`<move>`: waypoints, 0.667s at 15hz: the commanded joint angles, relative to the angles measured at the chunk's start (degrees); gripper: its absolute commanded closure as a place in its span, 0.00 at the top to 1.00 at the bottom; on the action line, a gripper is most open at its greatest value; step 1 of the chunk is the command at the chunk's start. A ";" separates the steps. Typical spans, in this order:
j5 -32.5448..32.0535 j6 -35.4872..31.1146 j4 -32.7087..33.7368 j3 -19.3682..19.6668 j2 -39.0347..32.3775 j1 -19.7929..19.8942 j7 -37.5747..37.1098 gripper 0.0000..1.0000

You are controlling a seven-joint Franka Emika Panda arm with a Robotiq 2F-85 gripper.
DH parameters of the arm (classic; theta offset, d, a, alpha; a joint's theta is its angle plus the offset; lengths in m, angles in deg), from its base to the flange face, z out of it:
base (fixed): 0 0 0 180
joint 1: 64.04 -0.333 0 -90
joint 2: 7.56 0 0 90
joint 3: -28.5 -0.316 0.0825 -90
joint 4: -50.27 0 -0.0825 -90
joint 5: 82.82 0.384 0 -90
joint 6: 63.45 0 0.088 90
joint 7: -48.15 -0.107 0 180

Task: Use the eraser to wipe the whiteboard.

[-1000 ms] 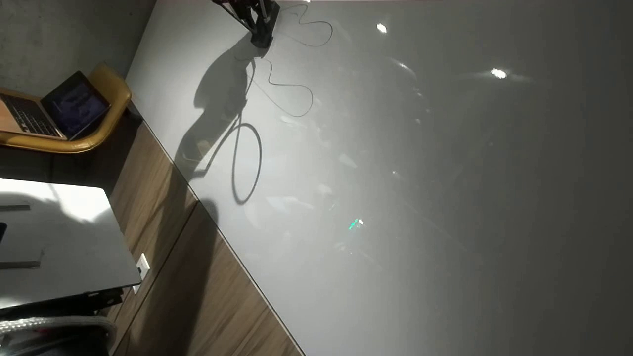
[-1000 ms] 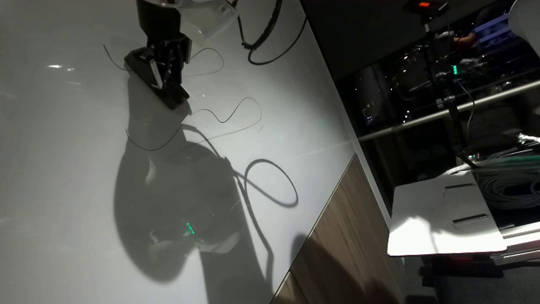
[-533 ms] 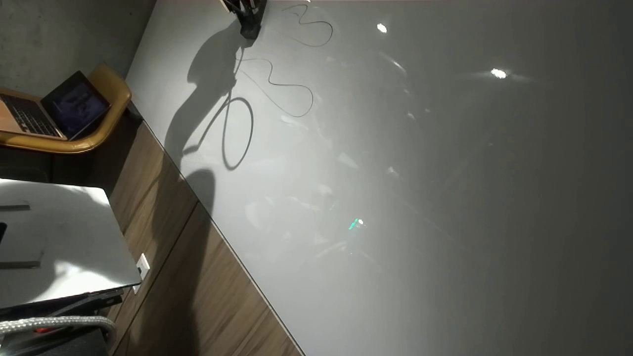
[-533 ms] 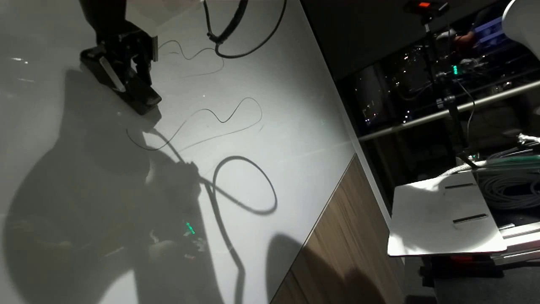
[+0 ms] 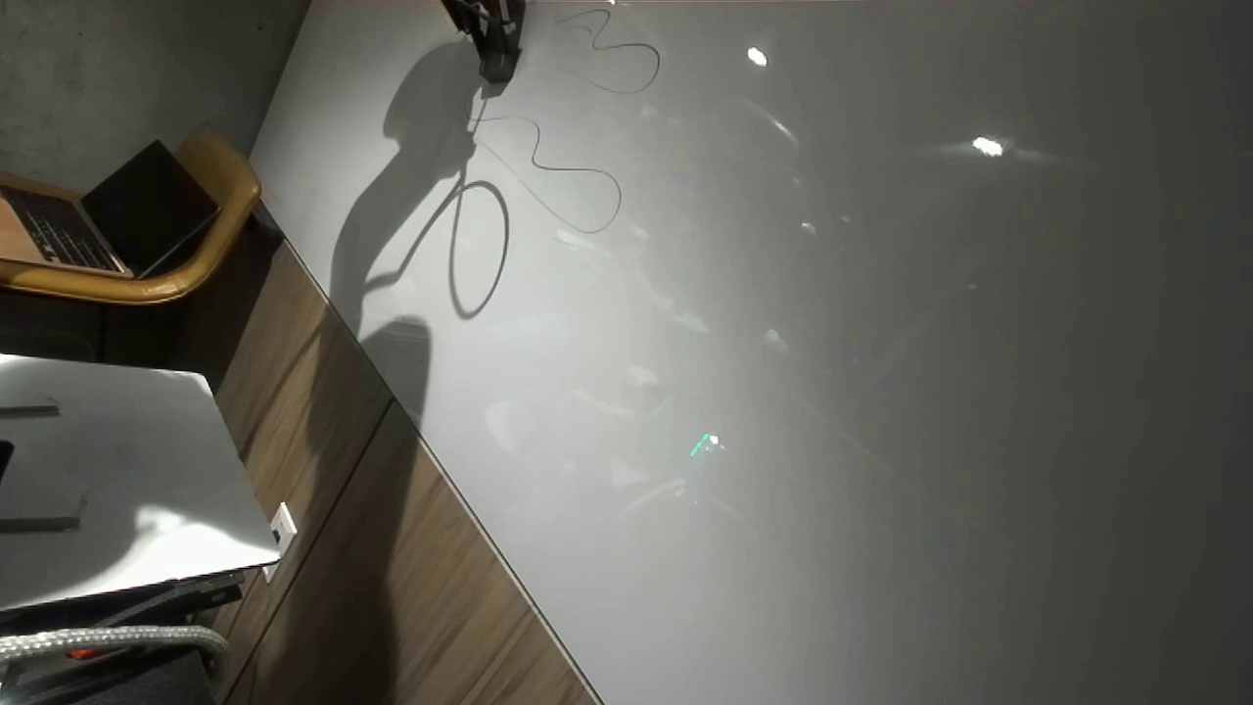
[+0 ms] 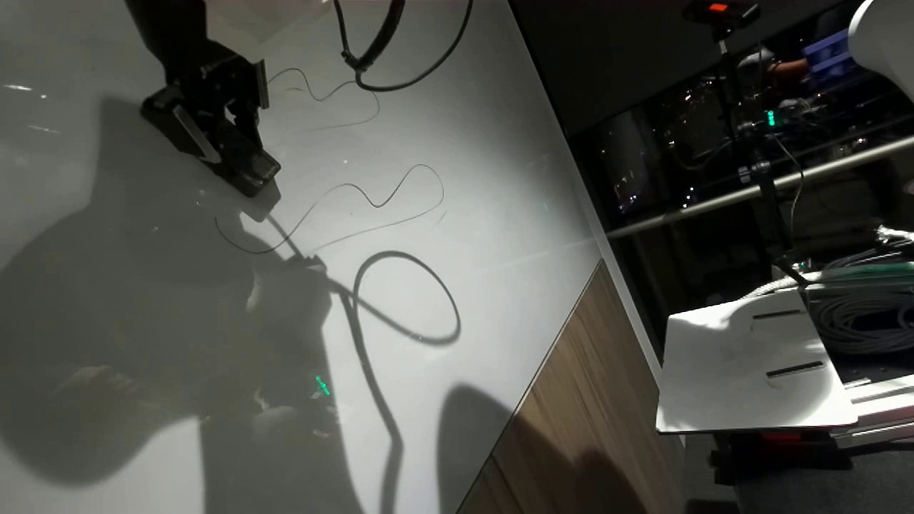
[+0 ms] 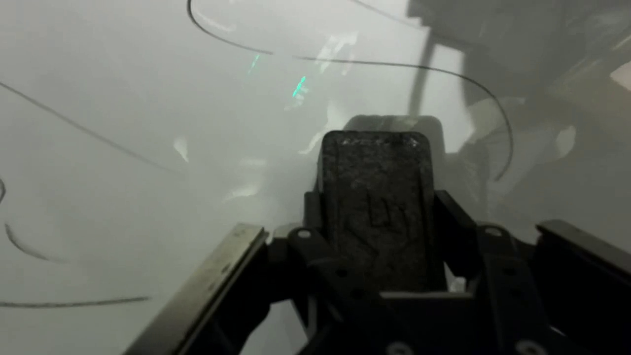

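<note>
The whiteboard [image 5: 832, 548] is a large glossy pale surface in both exterior views [image 6: 528, 178] and fills the wrist view [image 7: 123, 187]. Thin dark squiggly marker lines show on it, one upper [image 6: 343, 125] and one lower [image 6: 421, 168]. My gripper [image 6: 218, 121] is shut on the eraser [image 6: 250, 168], a dark oblong block held between the fingers. In the wrist view the eraser [image 7: 377, 187] points away from the gripper [image 7: 377, 217]. The eraser is close to the board, just above the lower line's left part; I cannot tell whether it touches. In an exterior view the gripper [image 5: 494, 34] is cut by the top edge.
A cable loop [image 6: 378, 68] hangs beside the arm. Wood panelling [image 5: 470, 607] borders the board's lower edge. A small white tabletop [image 6: 742, 400] stands beside it. A laptop [image 5: 147, 211] rests on a yellow chair [image 5: 220, 181]. A tripod [image 6: 764, 178] stands at the dark window.
In an exterior view the gripper with the eraser has swung left and slightly down over the board, and is still moving. The laptop screen has gone dark.
</note>
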 commanded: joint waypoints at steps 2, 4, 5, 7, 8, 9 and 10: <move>3.33 -5.70 -9.60 2.91 6.16 6.82 2.58 0.31; 4.90 -7.33 -14.16 4.92 9.40 7.97 2.64 0.31; 5.51 -8.37 -16.76 5.63 11.32 9.04 2.46 0.31; 6.16 -11.08 -21.61 7.50 14.89 11.02 2.19 0.31; 6.14 -12.74 -23.91 8.49 16.57 12.13 2.14 0.31; 6.46 -14.45 -25.88 9.57 18.12 13.37 2.39 0.31; 6.50 -16.42 -27.93 10.70 19.60 14.66 2.65 0.31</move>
